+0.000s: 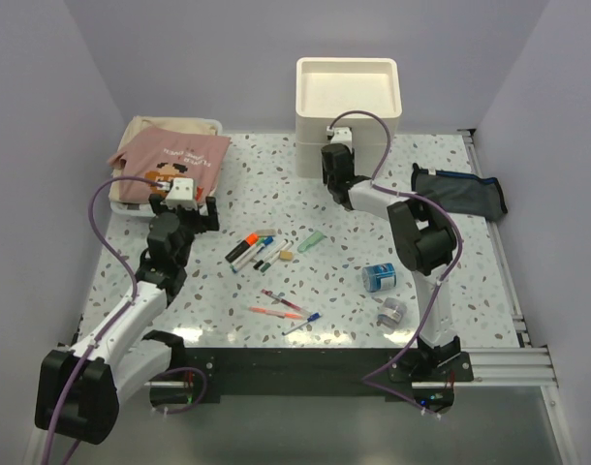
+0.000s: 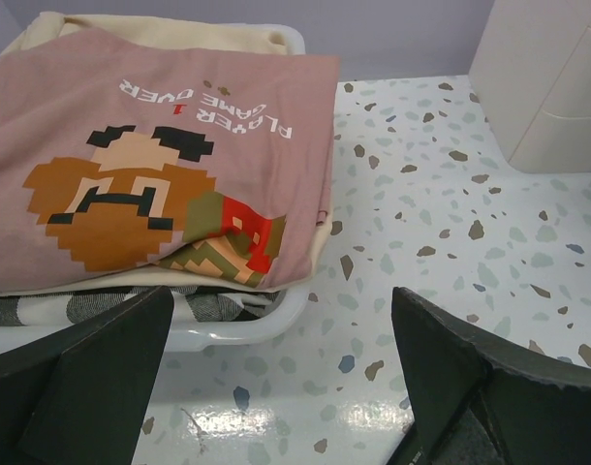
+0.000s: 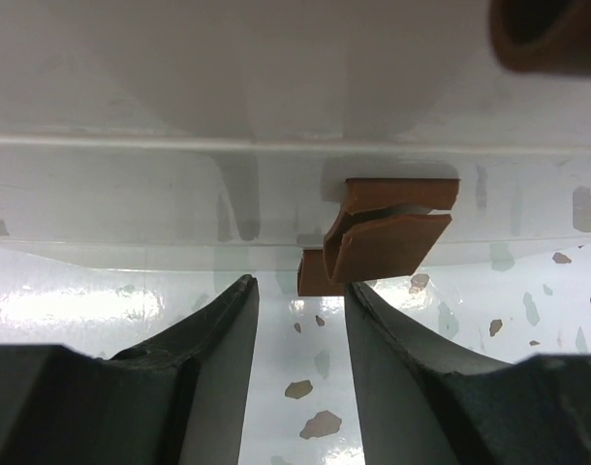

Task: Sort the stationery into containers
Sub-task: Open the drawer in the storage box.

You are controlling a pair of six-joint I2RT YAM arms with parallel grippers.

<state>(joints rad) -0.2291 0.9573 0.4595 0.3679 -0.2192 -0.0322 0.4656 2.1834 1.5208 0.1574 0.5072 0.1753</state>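
The cream drawer unit (image 1: 347, 97) stands at the back centre. My right gripper (image 1: 335, 155) is low against its front, open with a narrow gap. In the right wrist view its gripper (image 3: 300, 291) sits just short of the bottom drawer's brown handle (image 3: 397, 228), which lies slightly right of the gap and is not gripped. The navy pouch (image 1: 460, 194) lies at the right. Markers (image 1: 257, 250), the pale-green highlighter (image 1: 312, 240), thin pens (image 1: 281, 305), a blue roll (image 1: 379, 277) and a grey roll (image 1: 391, 312) lie loose mid-table. My left gripper (image 1: 184, 205) is wide open and empty (image 2: 281, 320).
A white basket (image 2: 266, 325) of folded clothes, with a pink printed shirt (image 1: 170, 160) on top, sits at the back left just ahead of my left gripper. A second brown handle (image 3: 547, 34) shows above in the right wrist view. Walls close the table's sides.
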